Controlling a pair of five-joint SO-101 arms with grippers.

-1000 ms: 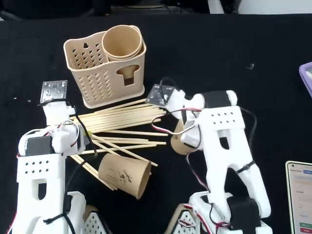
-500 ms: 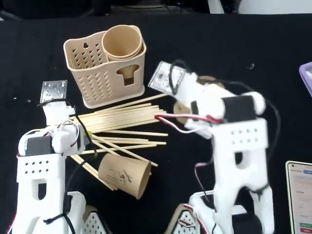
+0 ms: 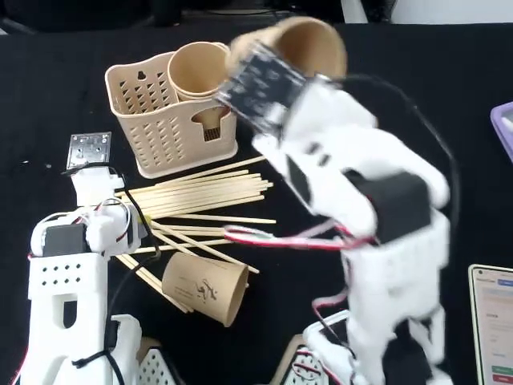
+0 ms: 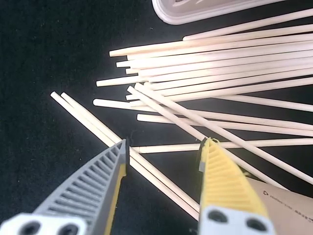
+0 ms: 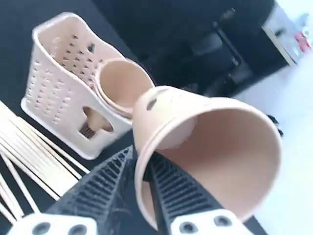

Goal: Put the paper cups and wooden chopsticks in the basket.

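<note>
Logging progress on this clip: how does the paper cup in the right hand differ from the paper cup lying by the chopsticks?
The held cup is up off the table near the basket; the lying cup rests on its side across some chopsticks. The right hand pinches the held cup's rim; no hand touches the lying cup. Both are tan paper cups, not yet in the basket.
</note>
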